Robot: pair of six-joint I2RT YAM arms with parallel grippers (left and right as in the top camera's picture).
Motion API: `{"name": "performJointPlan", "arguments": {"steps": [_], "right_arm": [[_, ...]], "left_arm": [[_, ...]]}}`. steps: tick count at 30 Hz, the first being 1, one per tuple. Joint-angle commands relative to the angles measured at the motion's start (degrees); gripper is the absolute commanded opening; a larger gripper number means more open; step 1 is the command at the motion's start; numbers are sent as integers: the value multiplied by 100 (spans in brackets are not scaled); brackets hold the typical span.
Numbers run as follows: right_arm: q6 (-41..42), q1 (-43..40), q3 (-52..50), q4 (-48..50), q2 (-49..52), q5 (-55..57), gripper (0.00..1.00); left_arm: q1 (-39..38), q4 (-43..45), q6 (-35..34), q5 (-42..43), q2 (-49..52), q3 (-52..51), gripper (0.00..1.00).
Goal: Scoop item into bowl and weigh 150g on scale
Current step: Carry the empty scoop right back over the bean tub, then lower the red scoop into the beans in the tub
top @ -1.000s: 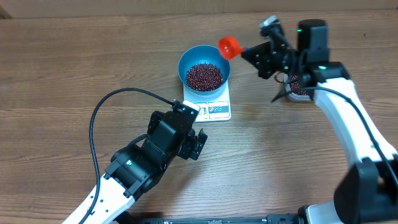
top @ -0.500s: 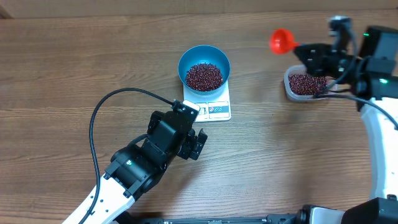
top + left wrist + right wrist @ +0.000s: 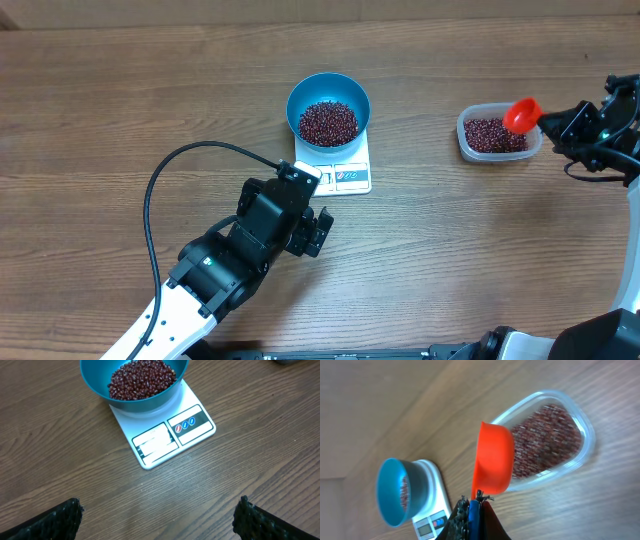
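Progress shows plainly from the left: the left gripper (image 3: 159,519) hangs with jaws spread wide and holding nothing, near the front of the scale (image 3: 345,177). On the scale sits the bowl (image 3: 292,108), already carrying a rounded heap of small, glossy maroon beans (image 3: 328,122) that covers its floor, so several scoops' worth seems delivered. The display is washed out, so whether the target weight is met cannot be told. Well to the right, a clear tub (image 3: 462,135) holds more beans, and the right gripper (image 3: 474,510) is clamped tight on the handle of an orange scoop (image 3: 521,115) poised over the tub's right end. Probably another scoop is intended.
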Motion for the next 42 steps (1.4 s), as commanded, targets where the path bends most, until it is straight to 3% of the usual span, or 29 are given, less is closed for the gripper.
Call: {"name": "performJointPlan", "arguments": {"steps": [1, 21, 33, 42], "right_arm": [[46, -17, 98, -59, 13, 476, 4], [48, 179, -85, 129, 608, 481, 4], [50, 533, -116, 315, 610, 1060, 4], [420, 531, -796, 861, 612, 1067, 4]], "left_arm": [[2, 4, 66, 26, 39, -26, 100], [2, 4, 66, 26, 39, -26, 99], [2, 4, 66, 26, 39, -26, 100], [2, 4, 66, 26, 39, -26, 100]]}}
